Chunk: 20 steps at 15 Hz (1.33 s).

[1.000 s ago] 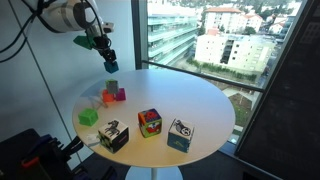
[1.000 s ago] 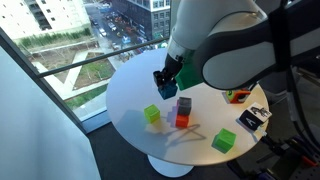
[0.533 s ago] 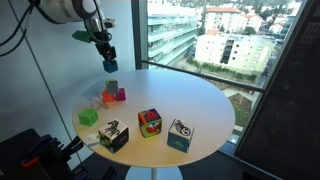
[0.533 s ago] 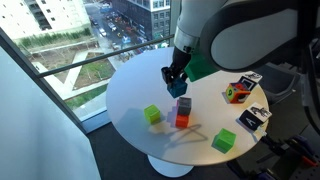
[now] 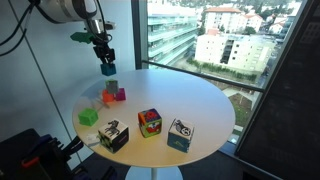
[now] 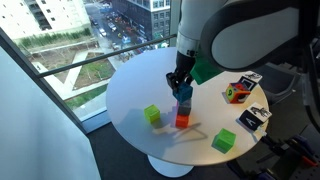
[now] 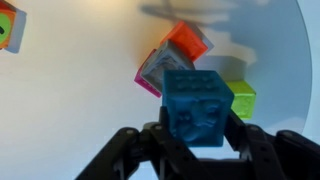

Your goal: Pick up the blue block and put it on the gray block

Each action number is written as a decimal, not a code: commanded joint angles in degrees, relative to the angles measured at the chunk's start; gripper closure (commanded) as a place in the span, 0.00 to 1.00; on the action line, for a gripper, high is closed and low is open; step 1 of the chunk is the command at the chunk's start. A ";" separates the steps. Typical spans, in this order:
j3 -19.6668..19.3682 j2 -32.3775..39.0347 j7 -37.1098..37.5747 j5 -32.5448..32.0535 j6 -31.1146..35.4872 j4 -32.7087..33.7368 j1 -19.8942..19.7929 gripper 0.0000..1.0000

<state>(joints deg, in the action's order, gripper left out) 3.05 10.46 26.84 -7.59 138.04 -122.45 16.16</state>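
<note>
My gripper (image 5: pixel 107 66) is shut on the small blue block (image 5: pixel 109 72) and holds it a little above the small gray block (image 5: pixel 108 98) on the round white table (image 5: pixel 200 100). In an exterior view the gripper (image 6: pixel 181 86) holds the blue block (image 6: pixel 184 94) almost straight over the gray block (image 6: pixel 184 106). In the wrist view the blue block (image 7: pixel 200 108) sits between the black fingers (image 7: pixel 200 135), and the gray block (image 7: pixel 155 72) lies just up and left of it.
A small pink block (image 5: pixel 119 95) touches the gray block. A bright green small cube (image 5: pixel 88 117) lies nearby. Three larger picture cubes (image 5: pixel 113 135) (image 5: pixel 149 122) (image 5: pixel 180 134) stand along the table's near side. A window wall runs beside the table.
My gripper has carried the blue block sideways, and it now hangs over the gray block. The blocks on the table have not moved.
</note>
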 commanded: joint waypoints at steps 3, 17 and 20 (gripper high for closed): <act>1.33 -0.65 -4.52 -0.29 -0.91 -0.46 -2.05 0.70; 4.33 -0.40 -26.73 6.73 4.22 -3.19 -6.11 0.70; 4.71 -0.70 -31.17 7.60 4.04 -3.49 -6.58 0.70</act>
<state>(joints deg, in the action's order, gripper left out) 6.41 10.71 0.29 -1.37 141.71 -125.14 11.21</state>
